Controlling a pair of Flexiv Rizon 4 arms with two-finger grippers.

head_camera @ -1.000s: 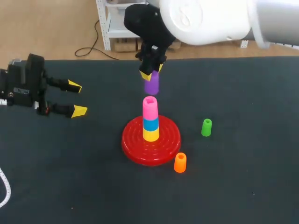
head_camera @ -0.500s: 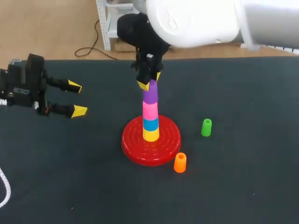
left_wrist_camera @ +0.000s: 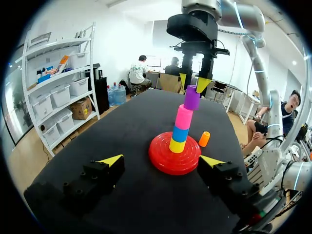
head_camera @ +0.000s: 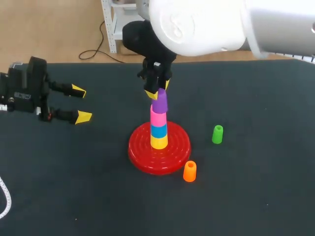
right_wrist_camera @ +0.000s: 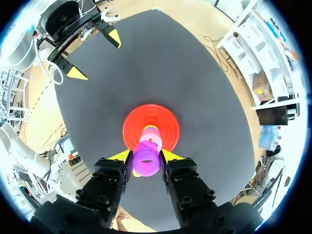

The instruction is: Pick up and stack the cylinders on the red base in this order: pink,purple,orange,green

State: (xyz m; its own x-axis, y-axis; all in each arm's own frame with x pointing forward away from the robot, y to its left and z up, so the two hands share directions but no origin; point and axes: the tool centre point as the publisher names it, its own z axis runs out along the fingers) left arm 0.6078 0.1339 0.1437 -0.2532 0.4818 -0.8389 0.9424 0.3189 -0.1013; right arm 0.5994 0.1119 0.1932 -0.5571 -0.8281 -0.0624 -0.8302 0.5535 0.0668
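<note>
Purple cylinder (head_camera: 159,101) sits on top of the stack at the table's middle. It leans a bit to the right, its lower end on the pink cylinder (head_camera: 158,118).

Table (head_camera: 256,196): dark mat, takes up most of the head view.

Our right arm (head_camera: 206,22) comes in from the far right and reaches past the middle, w/ the right gripper (head_camera: 157,90) pointing straight down over the stack. Its fingers are clamped on the purple cylinder's upper part, one on each side. Wrist view shows the purple one filling the gap between them.

Our left arm (head_camera: 22,91) is at the left edge, well apart from the stack. Left gripper (head_camera: 81,103) hangs over bare mat w/ its fingers spread wide and nothing between them.

Red base (head_camera: 147,160): round ribbed disc, near the middle. On it, bottom to top: yellow cylinder (head_camera: 158,142), blue cylinder (head_camera: 158,131), pink, then purple.

Green cylinder (head_camera: 217,134) stands upright on the mat to the right of the base, not touching it. Orange cylinder (head_camera: 189,171) stands upright just beside the base's near-right rim.
</note>
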